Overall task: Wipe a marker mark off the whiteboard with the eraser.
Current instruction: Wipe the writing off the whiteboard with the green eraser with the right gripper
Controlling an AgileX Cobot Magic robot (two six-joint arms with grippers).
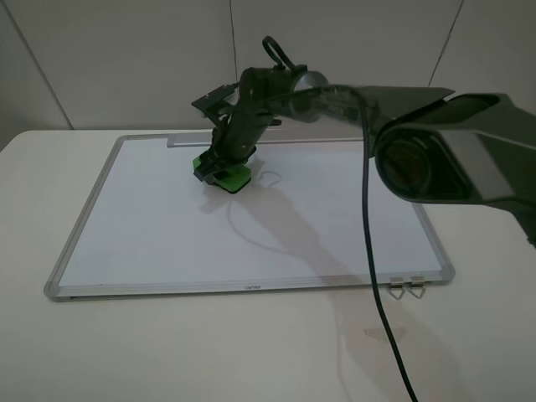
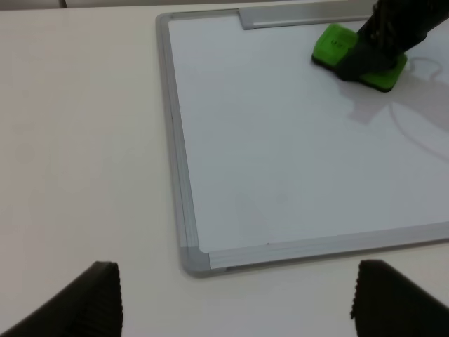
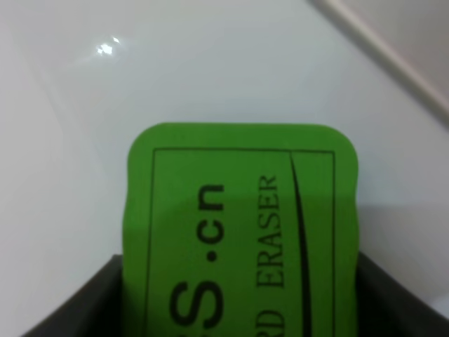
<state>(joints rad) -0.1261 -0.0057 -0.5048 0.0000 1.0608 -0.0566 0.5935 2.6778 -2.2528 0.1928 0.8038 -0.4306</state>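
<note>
At the far middle of the board (image 1: 151,226), the right hand (image 1: 222,166) grips the eraser (image 1: 234,178); a tilted pass could miss the mark. The left hand (image 2: 238,284) is released.

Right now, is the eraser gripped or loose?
Gripped. In the right wrist view, the right fingers flank the eraser on both sides, touching it.

The eraser (image 1: 231,177) lies far back on the whiteboard (image 1: 167,226).

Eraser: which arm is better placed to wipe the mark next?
Right. The right gripper holds the eraser on the whiteboard; the left gripper hangs open off its corner.
</note>
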